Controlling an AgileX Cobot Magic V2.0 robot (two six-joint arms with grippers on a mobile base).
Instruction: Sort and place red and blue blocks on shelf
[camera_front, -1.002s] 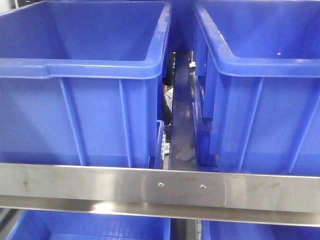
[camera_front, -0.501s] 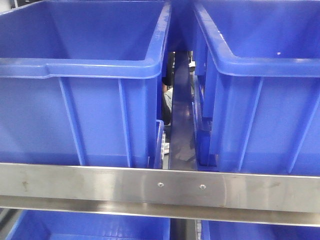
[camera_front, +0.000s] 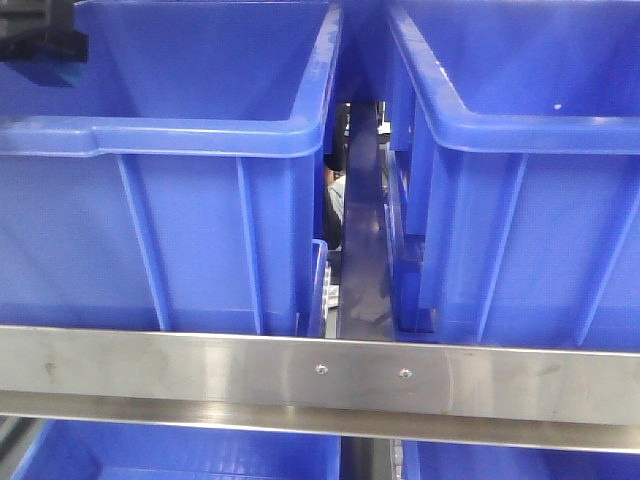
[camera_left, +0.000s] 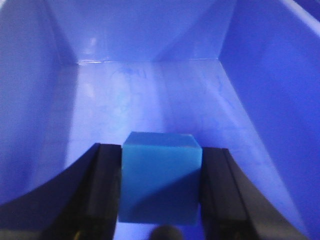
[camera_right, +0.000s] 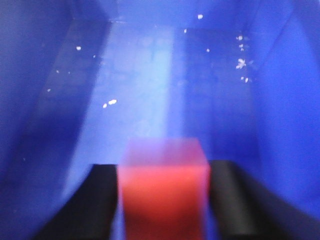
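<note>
The left tool (camera_left: 160, 187) was clamped on the blue block (camera_left: 161, 182), its 2 black fingers (camera_left: 107, 190) pressed against the cube's sides, held above the floor of a blue bin (camera_left: 150, 100). The right tool (camera_right: 163, 200) gripped the red block (camera_right: 163, 192) the same way inside another blue bin (camera_right: 145, 75). In the front view, 2 large bins (camera_front: 180, 180) sat side by side on the shelf (camera_front: 320, 375) behind its steel rail.
</note>
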